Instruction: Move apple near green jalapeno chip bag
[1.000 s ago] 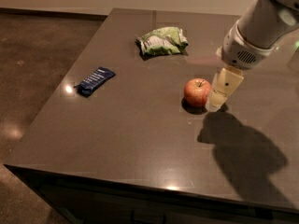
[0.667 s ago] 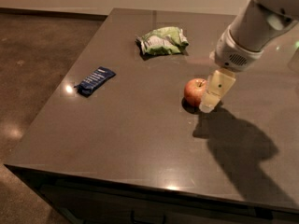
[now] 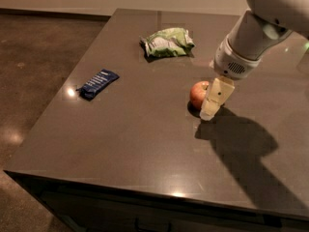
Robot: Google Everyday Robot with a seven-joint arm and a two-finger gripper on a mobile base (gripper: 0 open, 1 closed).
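The apple point(image 3: 197, 93), red with yellowish patches, sits on the dark tabletop right of centre. My gripper point(image 3: 211, 104) hangs from the white arm point(image 3: 251, 37) and is down at the apple's right side, partly covering it. The green jalapeno chip bag point(image 3: 168, 41), light green and white and wrinkled, lies further back and to the left, well apart from the apple.
A flat dark blue packet point(image 3: 98, 83) lies on the left part of the table point(image 3: 145, 144). The table's left and front edges drop to a brown floor point(image 3: 34, 81). The arm casts a large shadow point(image 3: 241, 144) to the apple's right.
The gripper has moved left and closed in on the apple, now overlapping its right side. The apple has stayed about where it was.
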